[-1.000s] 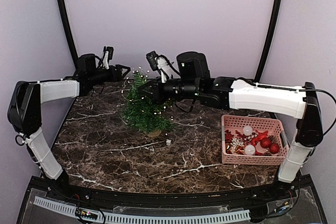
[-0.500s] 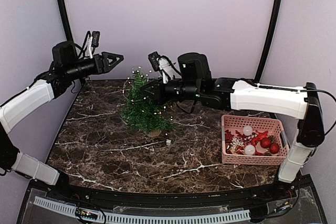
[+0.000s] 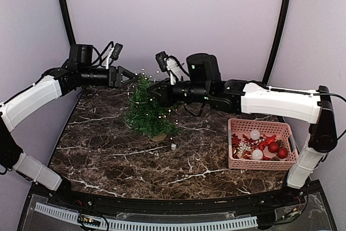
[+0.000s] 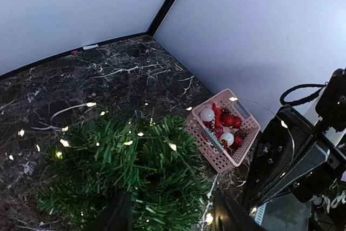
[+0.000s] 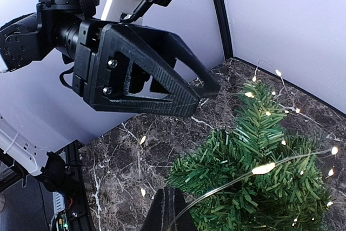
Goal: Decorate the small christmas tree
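Obs: small christmas tree [image 3: 147,113], bushy dark-green bristles, sits just below and between both tools, draped in a thin lit fairy-light wire [image 5: 263,169]; left gripper [image 3: 128,77] spread wide, holding nothing, now nearer the treetop than before; right gripper [image 5: 171,209] pinched on the wire, fingertips cut off by the frame edge

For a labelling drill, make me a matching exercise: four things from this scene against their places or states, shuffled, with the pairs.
1 small christmas tree
2 pink basket
3 left gripper
4 right gripper

a open, near the tree's top
b shut on the light string
c holds red and white baubles
d mid-table, lights lit

Pairs: 1-d, 2-c, 3-a, 4-b.
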You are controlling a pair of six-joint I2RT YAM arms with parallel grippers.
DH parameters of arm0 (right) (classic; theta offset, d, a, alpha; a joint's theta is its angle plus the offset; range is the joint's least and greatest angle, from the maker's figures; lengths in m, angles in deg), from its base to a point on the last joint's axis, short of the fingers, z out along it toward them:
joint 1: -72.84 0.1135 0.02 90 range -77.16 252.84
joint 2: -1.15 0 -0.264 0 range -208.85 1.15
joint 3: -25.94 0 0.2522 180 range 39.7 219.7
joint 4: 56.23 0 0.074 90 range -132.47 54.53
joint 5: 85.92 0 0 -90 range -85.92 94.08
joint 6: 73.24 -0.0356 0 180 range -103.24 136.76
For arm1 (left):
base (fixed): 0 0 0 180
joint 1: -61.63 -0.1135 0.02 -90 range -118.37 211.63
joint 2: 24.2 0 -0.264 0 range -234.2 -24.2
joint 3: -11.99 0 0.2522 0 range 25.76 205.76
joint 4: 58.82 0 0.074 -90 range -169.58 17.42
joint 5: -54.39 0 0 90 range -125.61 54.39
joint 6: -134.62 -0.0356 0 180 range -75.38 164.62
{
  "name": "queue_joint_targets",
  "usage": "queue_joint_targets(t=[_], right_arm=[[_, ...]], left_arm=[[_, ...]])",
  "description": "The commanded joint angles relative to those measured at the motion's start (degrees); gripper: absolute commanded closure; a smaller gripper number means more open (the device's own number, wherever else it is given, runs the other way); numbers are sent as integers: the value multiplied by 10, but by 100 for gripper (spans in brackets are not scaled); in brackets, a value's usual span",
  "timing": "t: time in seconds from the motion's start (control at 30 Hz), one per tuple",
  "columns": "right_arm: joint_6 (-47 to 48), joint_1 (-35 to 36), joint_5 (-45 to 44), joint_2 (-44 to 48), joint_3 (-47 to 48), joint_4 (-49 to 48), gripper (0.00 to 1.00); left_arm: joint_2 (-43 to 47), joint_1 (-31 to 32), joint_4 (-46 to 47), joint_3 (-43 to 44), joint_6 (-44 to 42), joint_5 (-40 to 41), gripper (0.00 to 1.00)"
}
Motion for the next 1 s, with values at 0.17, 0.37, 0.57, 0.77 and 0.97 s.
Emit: queue_joint_targets(t=[0.17, 0.37, 0.57, 0.77, 0.97], right_arm=[[11, 6, -17, 17, -6, -23, 100], [6, 6, -51, 25, -13, -24, 100], [-12, 5, -224, 57, -38, -20, 100], [13, 6, -259, 71, -34, -30, 100], [12, 7, -229, 57, -23, -32, 100]], left_arm=[[-7, 18, -38, 38, -21, -40, 50], [-17, 20, -33, 41, -17, -70, 73], [40, 20, 15, -9, -6, 83, 100], [102, 19, 116, -89, 44, 173, 94], [85, 0, 155, -92, 72, 181, 92]])
